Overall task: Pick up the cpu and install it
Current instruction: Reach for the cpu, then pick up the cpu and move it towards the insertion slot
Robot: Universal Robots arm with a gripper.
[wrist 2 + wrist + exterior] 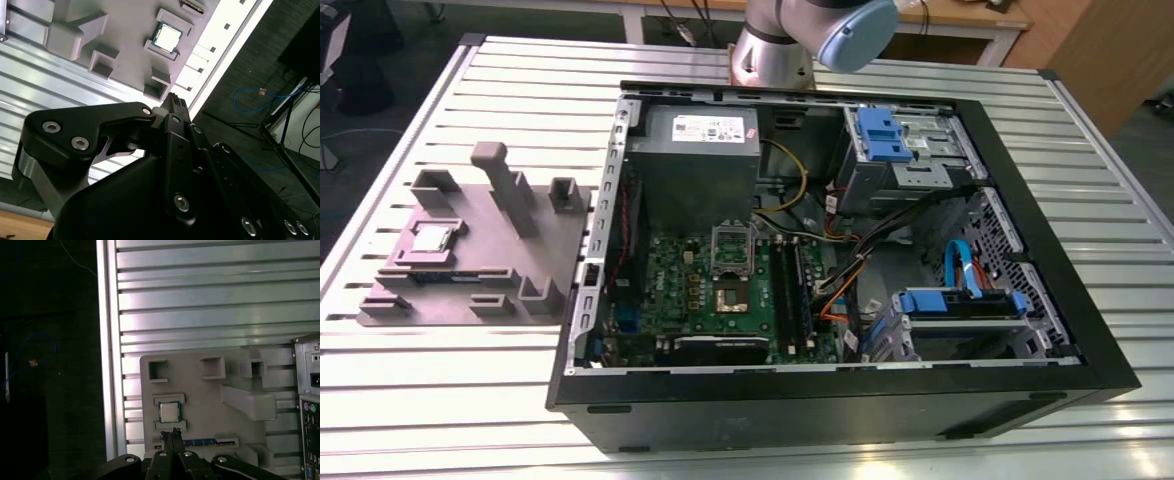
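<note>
The cpu (430,238) lies in the grey holder (467,290) at the exterior view's left; the hand (173,432), clenched on nothing, hovers near it, not touching.

The cpu (432,238) is silver-grey, its holder (480,270) grey, the table (454,380) ribbed silver, the motherboard (680,285) green.

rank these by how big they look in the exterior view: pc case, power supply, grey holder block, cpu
1. pc case, by far the largest
2. grey holder block
3. power supply, clearly smaller than the block
4. cpu, tiny, resting in the holder block
</note>
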